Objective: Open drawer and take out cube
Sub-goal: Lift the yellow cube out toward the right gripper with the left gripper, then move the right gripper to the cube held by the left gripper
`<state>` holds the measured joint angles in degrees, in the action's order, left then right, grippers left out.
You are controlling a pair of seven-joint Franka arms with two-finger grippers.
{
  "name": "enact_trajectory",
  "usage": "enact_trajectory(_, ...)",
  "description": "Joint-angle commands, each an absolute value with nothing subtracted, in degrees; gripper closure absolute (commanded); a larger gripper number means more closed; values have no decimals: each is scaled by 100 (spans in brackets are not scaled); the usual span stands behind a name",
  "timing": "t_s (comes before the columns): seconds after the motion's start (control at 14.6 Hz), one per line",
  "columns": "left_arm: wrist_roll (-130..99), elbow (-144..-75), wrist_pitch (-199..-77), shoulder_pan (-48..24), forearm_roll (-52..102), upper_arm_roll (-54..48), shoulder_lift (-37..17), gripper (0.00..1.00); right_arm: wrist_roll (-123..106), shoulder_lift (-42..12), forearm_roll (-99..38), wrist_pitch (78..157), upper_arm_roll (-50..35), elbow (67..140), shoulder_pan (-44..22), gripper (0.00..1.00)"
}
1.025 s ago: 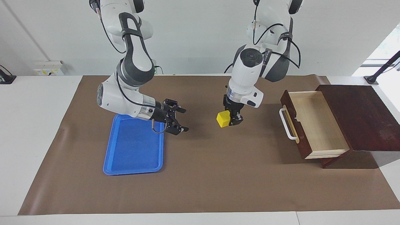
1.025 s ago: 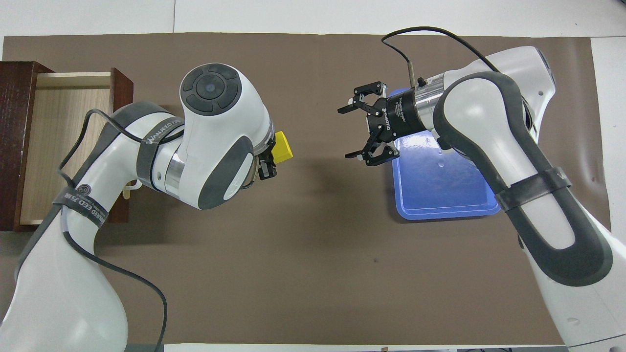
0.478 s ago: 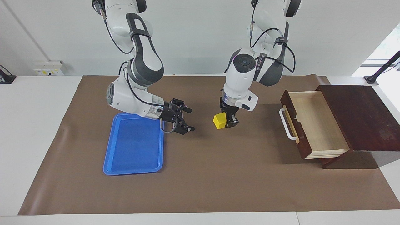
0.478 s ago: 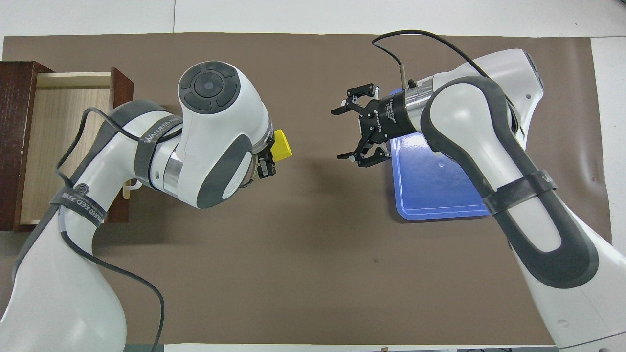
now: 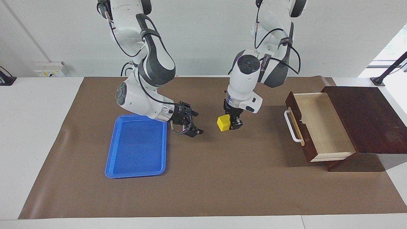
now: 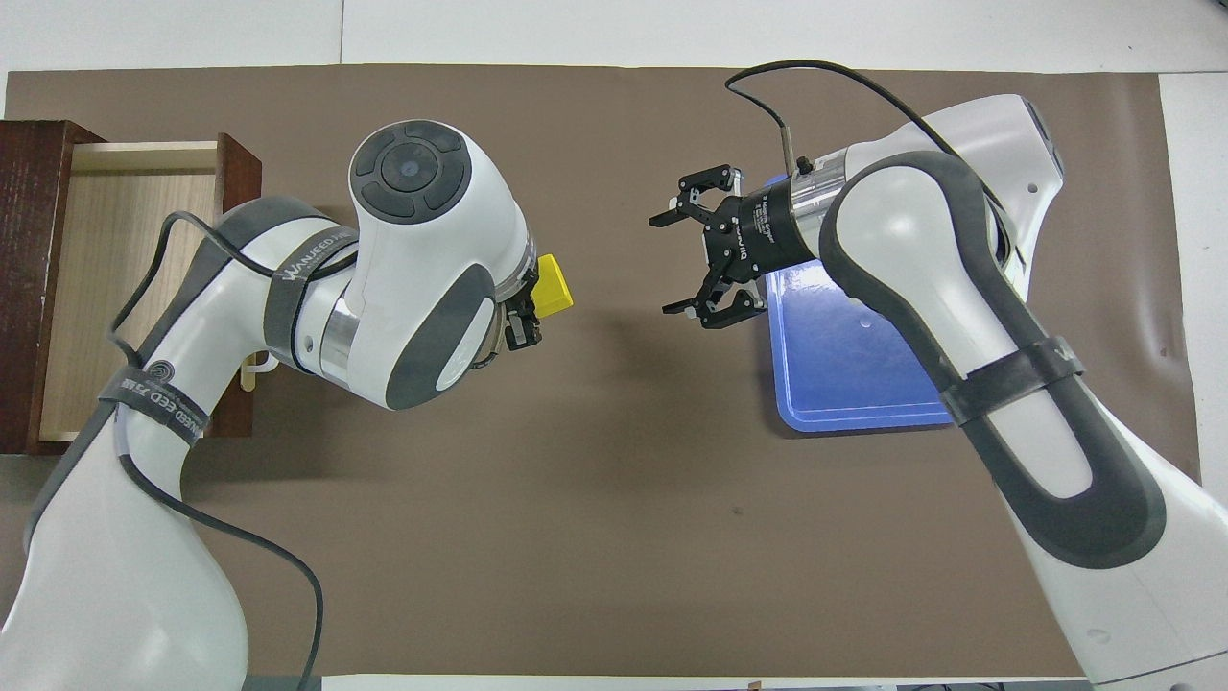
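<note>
Yellow cube (image 5: pixel 223 123) was clamped in the left gripper (image 5: pixel 229 123) above bare brown mat (image 5: pixel 222 178), right gripper (image 5: pixel 194 122) spread wide at its nine o'clock beside the blue tray (image 5: pixel 136 148), drawer (image 5: pixel 318 127) stood open at three o'clock, arm band read "WANJEED".

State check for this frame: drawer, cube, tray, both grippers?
drawer: pulled open, nothing in the part that shows.
cube: held above the mat, off the table.
left gripper: shut on the cube.
right gripper: open, holds nothing, over the mat beside the tray.
blue tray: flat on the mat, nothing in it.
</note>
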<state>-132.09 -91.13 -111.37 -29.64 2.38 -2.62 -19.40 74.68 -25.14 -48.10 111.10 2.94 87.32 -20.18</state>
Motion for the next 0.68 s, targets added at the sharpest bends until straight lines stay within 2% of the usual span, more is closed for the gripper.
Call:
enact_trajectory(0.0, -13307, -8991, -10978, -3050, 149, -193, -1969, 100, 7654, -3058, -4500, 10714, 299, 7806, -2117, 1)
enact_trajectory(0.34, -13307, -8991, -10978, -3050, 149, -193, -1969, 100, 7874, -3085, -4317, 10775, 343, 7761, -2460, 4)
enact_trajectory(0.62, -13307, -9017, -10986, -3050, 141, -193, -1969, 100, 8164, -3339, -4219, 10758, 334, 7490, -2531, 4)
